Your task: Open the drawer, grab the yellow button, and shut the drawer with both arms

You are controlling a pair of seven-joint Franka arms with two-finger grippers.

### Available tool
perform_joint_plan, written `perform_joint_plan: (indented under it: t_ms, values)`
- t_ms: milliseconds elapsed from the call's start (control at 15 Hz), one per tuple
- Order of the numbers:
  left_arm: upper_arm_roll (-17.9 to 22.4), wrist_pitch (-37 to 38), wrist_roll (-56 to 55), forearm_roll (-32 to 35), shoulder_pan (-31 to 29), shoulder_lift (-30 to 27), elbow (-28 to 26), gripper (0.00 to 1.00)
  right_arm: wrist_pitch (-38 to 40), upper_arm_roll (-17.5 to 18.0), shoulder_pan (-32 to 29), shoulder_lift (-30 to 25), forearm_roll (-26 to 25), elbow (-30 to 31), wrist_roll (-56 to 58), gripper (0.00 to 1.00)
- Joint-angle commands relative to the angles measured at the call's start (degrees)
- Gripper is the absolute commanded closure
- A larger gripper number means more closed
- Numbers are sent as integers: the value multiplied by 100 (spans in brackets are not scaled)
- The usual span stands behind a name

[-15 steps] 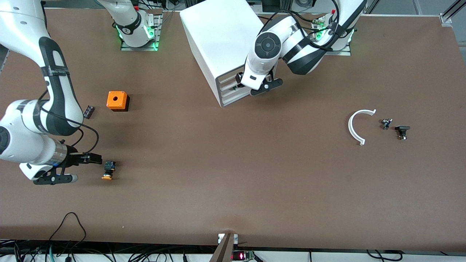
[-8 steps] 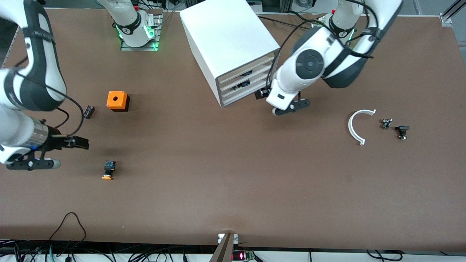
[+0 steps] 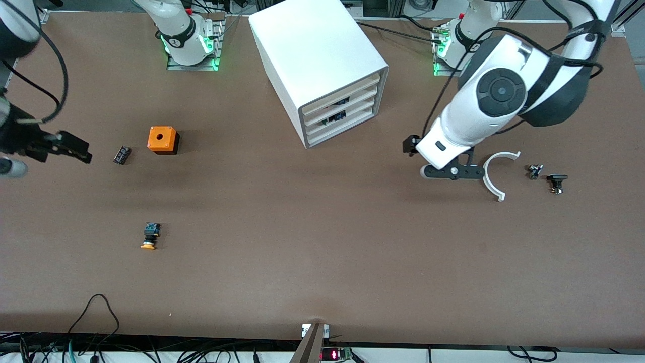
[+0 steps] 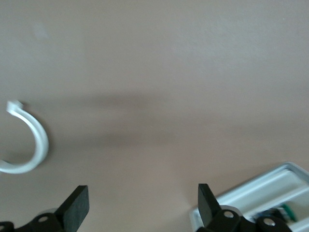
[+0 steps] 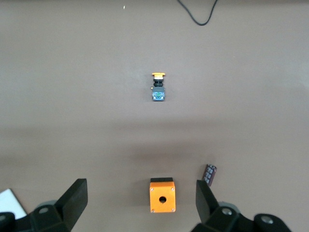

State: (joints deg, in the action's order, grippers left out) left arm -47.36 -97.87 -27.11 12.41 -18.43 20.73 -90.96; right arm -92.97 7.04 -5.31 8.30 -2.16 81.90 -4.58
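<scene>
Light was even and fairly bright, falling from overhead, so shadows on the table were soft and short. The left wrist view was blurred throughout, its white arc at nine o'clock smeared. The right wrist view stayed sharper.

button on table, nearer camera than cube
</scene>
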Motion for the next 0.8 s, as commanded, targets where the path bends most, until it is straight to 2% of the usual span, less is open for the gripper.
perform_joint_plan:
  t_ms: [0,133,200,333,533,667,733]
  values:
    - [-54,373,985,209,-361,2,385,1,322,52,-22,-538,75,115,-96,1]
    - [7,532,1722,122,-626,-59,587,1,708,235,-14,-732,75,107,-122,1]
    - [321,532,2092,104,-548,-295,571,1,789,254,-14,-820,66,124,-131,1]
    - [1320,524,2769,-254,73,-664,536,1,781,263,-22,-1031,75,316,-148,1]
    - [3289,480,3631,-1257,1119,-1105,352,1,195,210,-22,-1592,84,1228,-122,1]
    - [4056,471,3826,-1338,1682,-1386,115,1,-45,210,-22,-1839,84,1713,-122,1]
    - [4303,384,3766,-1338,1868,-1596,-121,1,-2,219,-22,-1823,84,1671,-200,1]
